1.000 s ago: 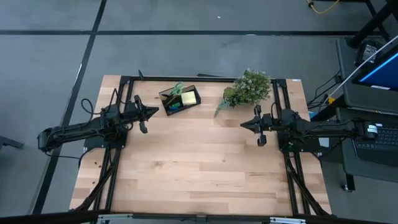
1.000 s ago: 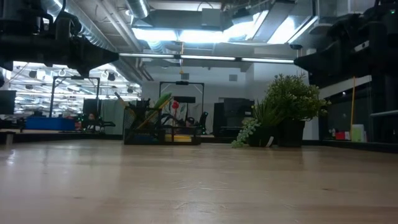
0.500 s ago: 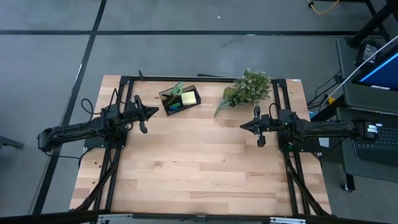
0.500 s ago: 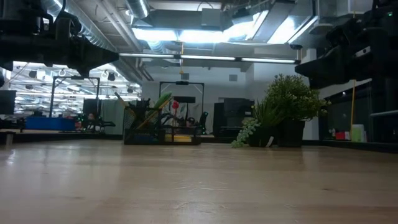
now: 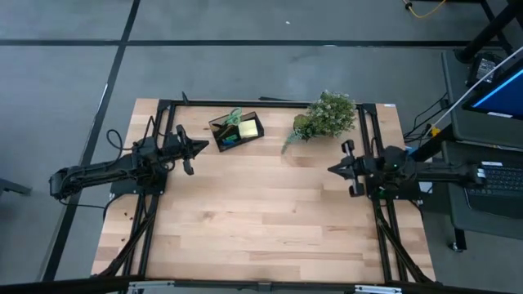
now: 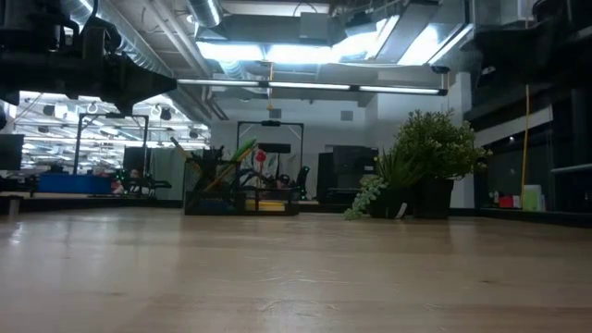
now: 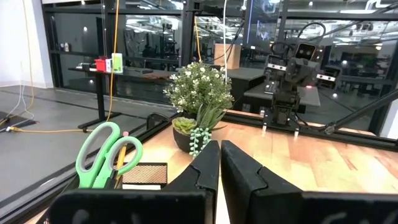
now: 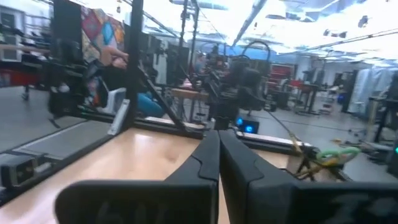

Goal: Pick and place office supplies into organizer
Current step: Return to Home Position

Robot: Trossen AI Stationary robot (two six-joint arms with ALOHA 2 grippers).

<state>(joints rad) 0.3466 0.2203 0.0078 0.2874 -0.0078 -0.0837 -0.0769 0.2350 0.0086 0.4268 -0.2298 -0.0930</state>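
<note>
The black organizer (image 5: pixel 235 132) stands at the table's far side, left of centre. In it are the green-handled scissors (image 7: pixel 102 155), handles up, a pencil (image 7: pixel 122 157), a yellow sticky-note pad (image 5: pixel 249 128) and a small blue piece (image 5: pixel 229 140). My left gripper (image 5: pixel 206 147) hovers level just left of the organizer, shut and empty; its fingertips (image 7: pixel 219 149) point across the table. My right gripper (image 5: pixel 330 170) is shut and empty near the table's right edge, below the plant. In the low view the organizer (image 6: pixel 240 190) shows far off.
A bushy potted plant (image 5: pixel 325 114) stands at the far right, right of the organizer. The black table frame (image 5: pixel 270 103) runs along the far edge and both sides. The wide wooden tabletop (image 5: pixel 261 220) lies between and in front of the arms.
My right gripper has drawn back toward the table's right edge, risen a little and swung slightly toward the near edge, staying shut. In the low view it has gone up toward the top right of the picture. The left arm and the organizer have kept still.
</note>
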